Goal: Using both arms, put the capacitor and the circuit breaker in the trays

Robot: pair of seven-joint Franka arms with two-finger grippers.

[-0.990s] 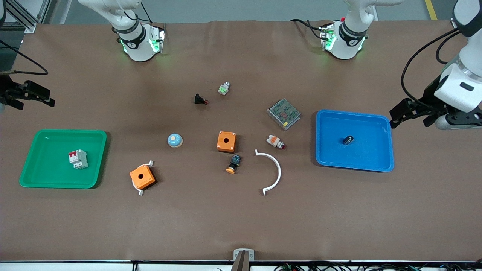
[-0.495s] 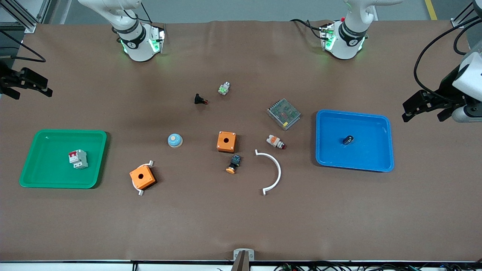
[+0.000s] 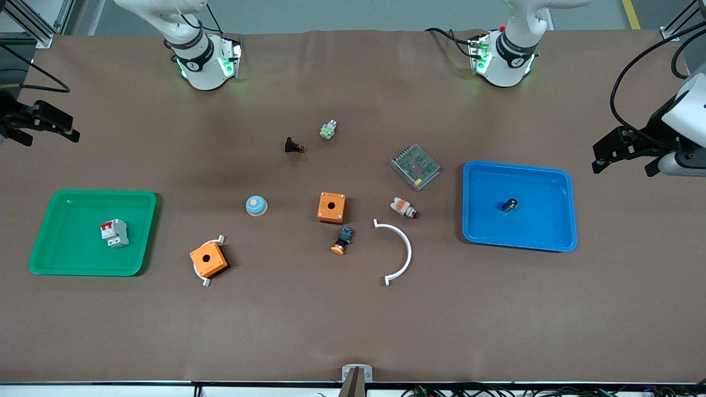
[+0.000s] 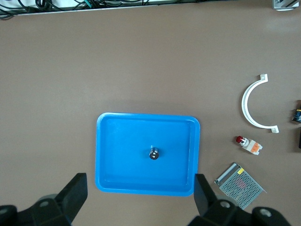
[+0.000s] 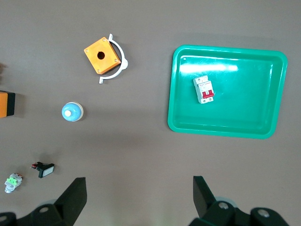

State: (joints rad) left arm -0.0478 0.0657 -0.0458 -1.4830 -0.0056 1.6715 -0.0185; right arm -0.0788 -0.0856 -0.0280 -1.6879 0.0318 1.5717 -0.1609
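Note:
The capacitor (image 3: 509, 205), a tiny black cylinder, lies in the blue tray (image 3: 557, 231); it also shows in the left wrist view (image 4: 154, 153) inside that tray (image 4: 113, 179). The circuit breaker (image 3: 114, 233), white with red levers, lies in the green tray (image 3: 60, 259); the right wrist view shows it (image 5: 204, 90) in that tray (image 5: 235, 127). My left gripper (image 3: 626, 154) is open and empty, raised over the table's edge at the left arm's end. My right gripper (image 3: 41, 128) is open and empty, raised over the table's edge at the right arm's end.
Between the trays lie two orange boxes (image 3: 331, 207) (image 3: 208, 260), a white curved bracket (image 3: 402, 248), a metal mesh box (image 3: 415, 166), a blue dome (image 3: 256, 205), a black-and-orange push button (image 3: 342, 241), a white-and-orange part (image 3: 403, 208), a small black part (image 3: 293, 146) and a green-white part (image 3: 328, 130).
The left gripper has drawn back from beside the blue tray toward the left arm's end of the table and risen. The right gripper has shifted slightly. Nothing on the table moved.

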